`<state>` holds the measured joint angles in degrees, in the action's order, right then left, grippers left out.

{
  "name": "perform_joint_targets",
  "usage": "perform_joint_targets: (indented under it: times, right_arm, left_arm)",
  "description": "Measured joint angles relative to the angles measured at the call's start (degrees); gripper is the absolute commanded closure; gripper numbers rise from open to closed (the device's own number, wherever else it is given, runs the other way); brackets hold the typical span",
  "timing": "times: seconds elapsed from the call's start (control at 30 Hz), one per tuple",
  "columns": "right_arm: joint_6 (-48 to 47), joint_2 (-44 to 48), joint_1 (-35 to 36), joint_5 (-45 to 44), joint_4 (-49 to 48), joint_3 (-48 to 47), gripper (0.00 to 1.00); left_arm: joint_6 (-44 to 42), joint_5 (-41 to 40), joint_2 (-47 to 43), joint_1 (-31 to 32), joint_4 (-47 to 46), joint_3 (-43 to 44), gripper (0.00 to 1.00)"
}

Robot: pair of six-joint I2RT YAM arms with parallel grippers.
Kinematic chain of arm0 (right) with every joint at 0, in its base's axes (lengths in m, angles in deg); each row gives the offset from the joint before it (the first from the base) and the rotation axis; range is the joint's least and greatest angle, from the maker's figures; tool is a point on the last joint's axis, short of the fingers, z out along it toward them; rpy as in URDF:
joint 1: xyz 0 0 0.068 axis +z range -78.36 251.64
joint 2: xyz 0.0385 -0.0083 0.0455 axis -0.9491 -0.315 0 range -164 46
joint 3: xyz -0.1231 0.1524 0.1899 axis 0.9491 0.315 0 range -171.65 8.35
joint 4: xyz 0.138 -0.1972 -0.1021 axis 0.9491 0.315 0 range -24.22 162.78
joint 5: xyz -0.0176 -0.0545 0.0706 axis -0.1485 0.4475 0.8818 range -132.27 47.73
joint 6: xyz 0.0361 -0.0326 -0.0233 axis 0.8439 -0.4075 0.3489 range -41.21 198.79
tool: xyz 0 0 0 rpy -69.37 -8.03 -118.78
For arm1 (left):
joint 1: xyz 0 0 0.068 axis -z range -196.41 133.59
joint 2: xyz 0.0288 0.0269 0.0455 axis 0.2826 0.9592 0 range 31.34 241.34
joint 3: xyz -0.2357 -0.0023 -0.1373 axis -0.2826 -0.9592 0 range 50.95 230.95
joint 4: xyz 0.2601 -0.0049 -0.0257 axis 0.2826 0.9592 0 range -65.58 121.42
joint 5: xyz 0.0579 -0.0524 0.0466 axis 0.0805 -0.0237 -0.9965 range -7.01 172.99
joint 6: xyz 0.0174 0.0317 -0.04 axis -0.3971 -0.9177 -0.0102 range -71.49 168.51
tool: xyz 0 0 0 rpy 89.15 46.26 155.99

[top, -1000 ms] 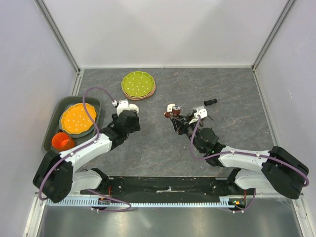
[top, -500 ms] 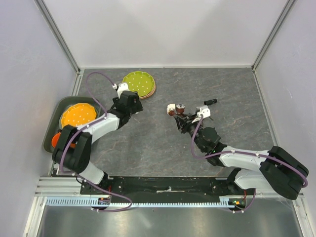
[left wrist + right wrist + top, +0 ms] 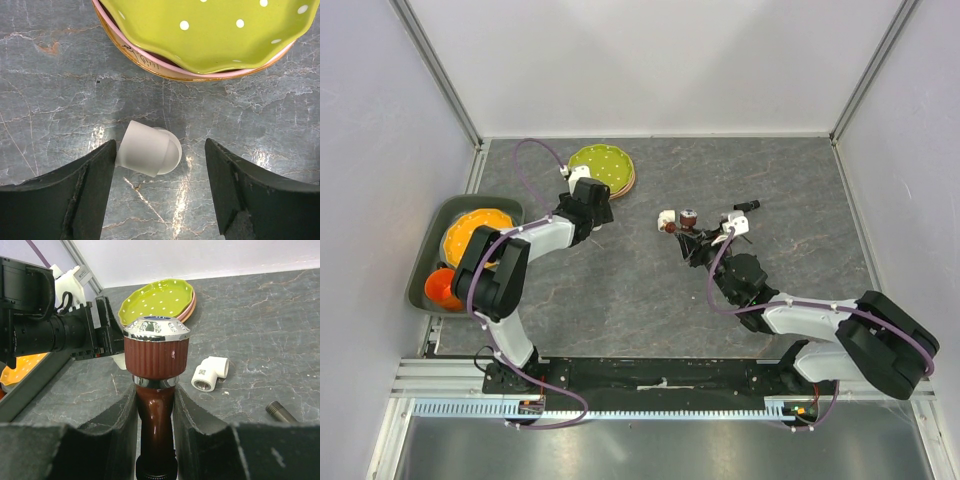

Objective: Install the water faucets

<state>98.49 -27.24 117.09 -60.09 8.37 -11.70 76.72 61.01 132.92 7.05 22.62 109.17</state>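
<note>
Left wrist view, notes from left to right.

- My left gripper stood with its fingers spread, straddling a white elbow fitting that lay on its side on the table. The elbow touched, or all but touched, my 9 o'clock finger, and a clear gap remained on the 3 o'clock side.
- The stack of plates sat close at 12 o'clock, apart from the elbow.
- Step in hand, as I judged it: take up this elbow as the seat for a faucet.
- To do it well, I should shift toward 9 o'clock until the elbow is centred, then close on the straight barrel, not the rounded bend, which would likely squirt out. I should keep my tips off the plate rim and lift with the open mouth left free.
- In the top view, a second elbow lay just beside the faucet, on its 9 o'clock side.
- My right gripper was pinching the reddish-brown faucet by its body, below the ribbed handle and chrome cap, upright, just toward 1 o'clock of the table's centre.
- That grip looked square. I should hold it steady and not squeeze the handle.
- A short black cylinder lay at 2 o'clock.
- I found no dark grey faucet in any view.
</note>
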Motion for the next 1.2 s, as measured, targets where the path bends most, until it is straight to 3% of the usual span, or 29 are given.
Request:
perform_joint_targets:
  times: [0.17,0.27,0.5,0.6,1.03,1.13,1.2]
  right_arm:
    - [1.1,-0.9,-0.7,1.3,-0.9,0.1,1.00]
    - [1.6,-0.9,-1.0,1.7,-1.3,0.4,1.00]
    - [2.1,-0.9,-1.4,2.6,-1.7,0.9,1.00]
    - [2.2,-0.9,-1.5,2.9,-1.8,0.9,1.00]
    - [3.1,1.4,-1.5,4.2,-2.1,1.4,1.00]
    - [3.3,1.7,-1.5,4.3,-2.1,1.6,1.00]
    - [3.5,1.8,-1.5,4.5,-2.1,1.6,1.00]
  left_arm:
    - [-0.6,-0.4,0.5,0.0,0.0,0.1,0.29]
    - [-0.8,-0.5,1.3,0.0,0.1,0.3,0.37]
    - [-0.7,0.1,1.4,0.0,0.6,0.2,0.80]
    - [0.2,1.9,-1.1,0.0,1.0,-1.8,0.90]
    - [10.4,20.6,-23.2,3.9,4.9,-23.4,0.86]
    - [12.5,24.2,-26.9,5.7,6.9,-25.8,0.78]
    - [13.4,25.6,-28.9,6.2,8.1,-27.3,0.66]
